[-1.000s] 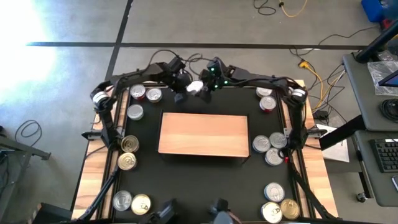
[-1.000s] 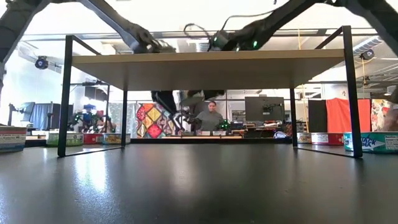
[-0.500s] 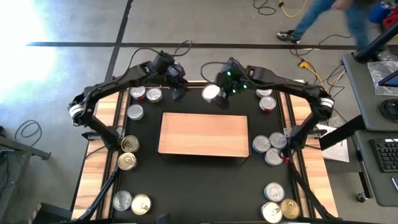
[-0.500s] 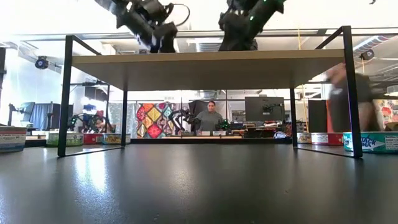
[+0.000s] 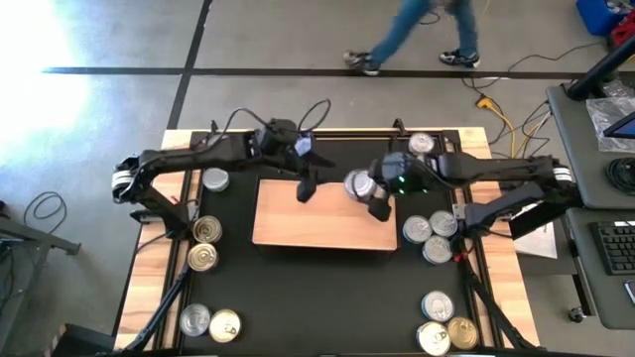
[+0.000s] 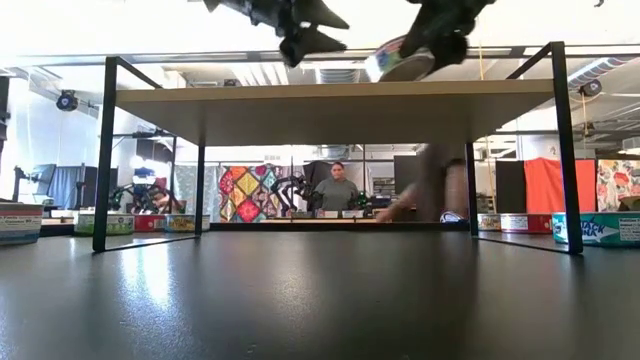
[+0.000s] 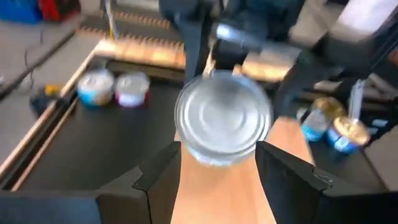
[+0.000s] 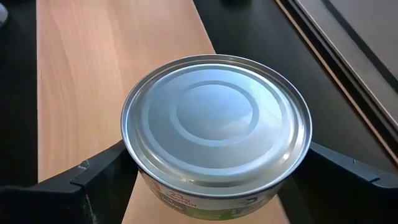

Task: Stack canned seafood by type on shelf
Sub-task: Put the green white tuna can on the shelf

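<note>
Right gripper (image 5: 369,195) reaching in from 3 o'clock over shelf (image 5: 298,223), clamped on tin (image 5: 358,183), lid up. Left gripper (image 5: 304,183) parted, empty.

Seen from directly overhead, the high view takes in the whole table (image 5: 149,288) and shelf (image 5: 298,223). The low view looks level beneath that shelf (image 6: 330,100) toward the room at 12 o'clock. Both wrist views sit close above the shelf, each framing the same tin (image 8: 216,149).

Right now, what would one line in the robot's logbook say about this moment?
right gripper: shut on silver tin, above shelf | left gripper: open, empty, over shelf | shelf top: no tins yet
</note>
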